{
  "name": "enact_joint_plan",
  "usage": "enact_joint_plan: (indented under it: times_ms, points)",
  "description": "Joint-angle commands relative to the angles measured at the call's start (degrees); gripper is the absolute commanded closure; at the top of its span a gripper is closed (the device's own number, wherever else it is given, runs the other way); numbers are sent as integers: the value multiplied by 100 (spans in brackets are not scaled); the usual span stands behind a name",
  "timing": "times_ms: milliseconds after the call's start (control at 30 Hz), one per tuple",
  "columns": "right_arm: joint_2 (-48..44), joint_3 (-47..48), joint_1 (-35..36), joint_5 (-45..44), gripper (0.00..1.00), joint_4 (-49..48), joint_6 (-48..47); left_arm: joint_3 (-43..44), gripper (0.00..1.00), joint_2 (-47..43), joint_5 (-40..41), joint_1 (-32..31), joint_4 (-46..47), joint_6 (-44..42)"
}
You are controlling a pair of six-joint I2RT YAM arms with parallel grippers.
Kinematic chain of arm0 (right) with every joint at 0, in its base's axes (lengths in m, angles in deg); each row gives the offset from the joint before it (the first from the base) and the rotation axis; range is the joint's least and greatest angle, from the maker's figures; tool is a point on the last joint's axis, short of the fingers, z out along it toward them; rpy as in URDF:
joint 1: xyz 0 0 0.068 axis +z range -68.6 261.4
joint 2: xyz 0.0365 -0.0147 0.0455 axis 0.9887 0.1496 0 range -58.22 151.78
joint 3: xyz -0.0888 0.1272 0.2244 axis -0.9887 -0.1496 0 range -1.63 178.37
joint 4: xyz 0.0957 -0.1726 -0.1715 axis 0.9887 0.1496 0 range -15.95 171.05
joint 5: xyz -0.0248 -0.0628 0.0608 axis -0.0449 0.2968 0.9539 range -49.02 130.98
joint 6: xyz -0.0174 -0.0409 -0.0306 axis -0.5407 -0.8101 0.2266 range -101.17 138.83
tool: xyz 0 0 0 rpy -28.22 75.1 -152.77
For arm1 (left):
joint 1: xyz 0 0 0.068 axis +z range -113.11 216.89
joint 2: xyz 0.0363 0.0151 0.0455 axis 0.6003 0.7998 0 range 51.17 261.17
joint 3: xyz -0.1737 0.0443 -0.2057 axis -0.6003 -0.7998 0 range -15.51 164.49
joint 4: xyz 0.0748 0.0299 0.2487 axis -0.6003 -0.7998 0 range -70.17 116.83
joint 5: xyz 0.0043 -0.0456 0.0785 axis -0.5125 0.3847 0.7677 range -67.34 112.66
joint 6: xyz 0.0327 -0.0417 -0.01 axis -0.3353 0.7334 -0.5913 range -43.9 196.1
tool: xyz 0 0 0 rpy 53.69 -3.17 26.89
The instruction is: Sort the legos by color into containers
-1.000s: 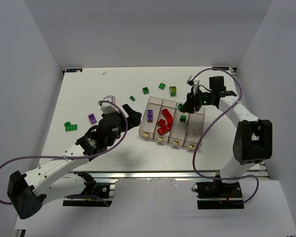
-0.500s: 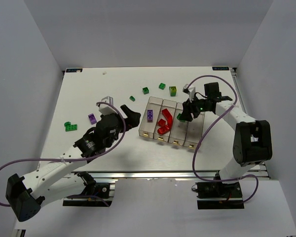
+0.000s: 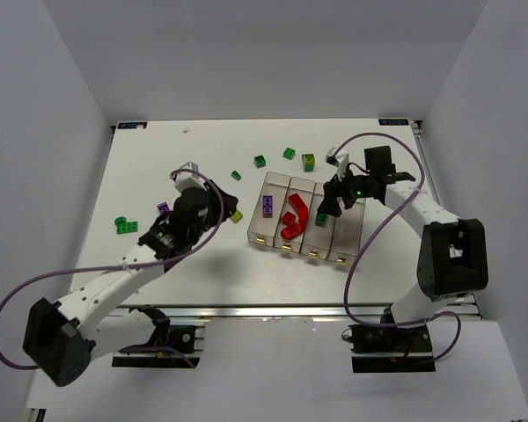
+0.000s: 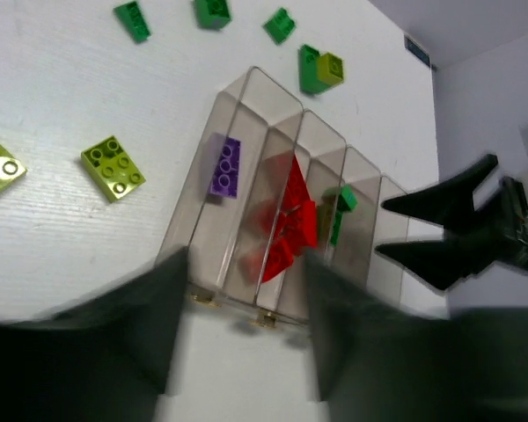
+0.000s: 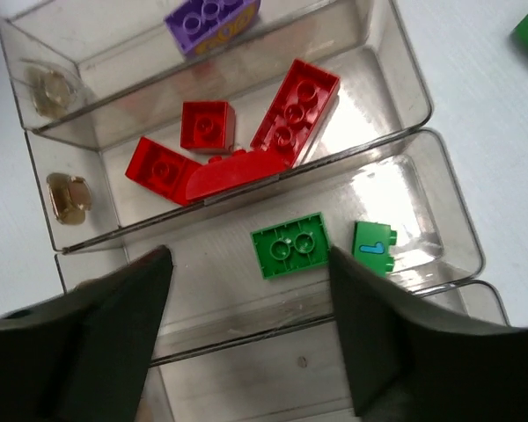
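The containers (image 3: 310, 230) stand as four joined clear bins mid-table. The first holds a purple lego (image 5: 211, 18), the second several red legos (image 5: 238, 145), and the third two green legos (image 5: 289, 244). My right gripper (image 5: 246, 325) hovers open over the third bin, nothing between its fingers; it also shows in the top view (image 3: 334, 199). My left gripper (image 4: 238, 352) is open and blurred, empty, over bare table left of the bins (image 4: 246, 211). Two yellow-green legos (image 4: 113, 167) lie to its left; one shows from above (image 3: 237, 215).
Loose green legos lie behind the bins (image 3: 260, 161), (image 3: 289, 153), with a green and yellow piece (image 3: 309, 162) and a small dark one (image 3: 236, 176). At the left lie a purple lego (image 3: 163, 208) and green ones (image 3: 126, 225). White walls enclose the table.
The right gripper has opened wide above the third bin, where a green lego now lies. The left gripper pulled back to the left and its jaws narrowed, uncovering a yellow-green lego.
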Motion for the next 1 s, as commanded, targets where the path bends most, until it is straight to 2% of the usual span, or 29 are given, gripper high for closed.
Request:
enact_joint_plan:
  times_ms: [0, 33, 100, 167, 200, 233, 267, 333, 367, 433, 467, 500, 533, 567, 667, 800, 967]
  points:
    - [-787, -125, 18, 110, 20, -509, 165, 457, 53, 601, -1086, 844, -118, 50]
    - [-885, -195, 18, 101, 11, -859, 244, 572, 62, 812, -1323, 1028, -101, -20]
    - [-912, -83, 9, 119, 11, -933, 567, 1105, 79, 1550, -1686, 1363, -310, -169]
    - [-798, 23, -44, 372, 11, -907, 885, 1616, 82, 2443, -1791, 1548, -722, -477]
    - [-624, 285, -61, 565, 11, -715, 843, 2202, 81, 2771, -1774, 1592, -890, -634]
    - [-535, 435, -44, 819, 11, -165, 686, 2512, 65, 3078, -1757, 1628, -1075, -697]
    - [-473, 532, -44, 891, 13, -29, 623, 2820, 57, 3673, -1635, 1663, -1424, -741]
    - [-507, 525, -53, 910, 25, -45, 561, 3705, 40, 4213, -1537, 1681, -1690, -829]
    - [-560, 481, -44, 901, 33, -149, 544, 4007, 38, 4485, -1493, 1681, -1953, -838]
    - [-683, 376, -53, 866, 42, -255, 570, 4604, 36, 5250, -1353, 1681, -2270, -865]
    - [-718, 314, -44, 857, 49, -282, 605, 5260, 36, 5522, -1239, 1681, -2707, -838]
    - [-745, 287, -53, 857, 52, -308, 640, 5597, 35, 6038, -1064, 1681, -2937, -812]
    - [-771, 261, -44, 848, 54, -335, 710, 6323, 35, 6304, -949, 1681, -3209, -760]
    - [-806, 183, -53, 848, 54, -370, 754, 6695, 34, 6559, -826, 1681, -3804, -733]
    - [-930, 50, -53, 822, 54, -581, 877, 7837, 34, 7404, -509, 1681, -4545, -636]
    - [-938, 59, -53, 796, 53, -581, 878, 8193, 33, 7757, -394, 1707, -4618, -610]
    - [-886, 85, -79, 813, 53, -581, 869, 8176, 33, 7898, -368, 1733, -4645, -627]
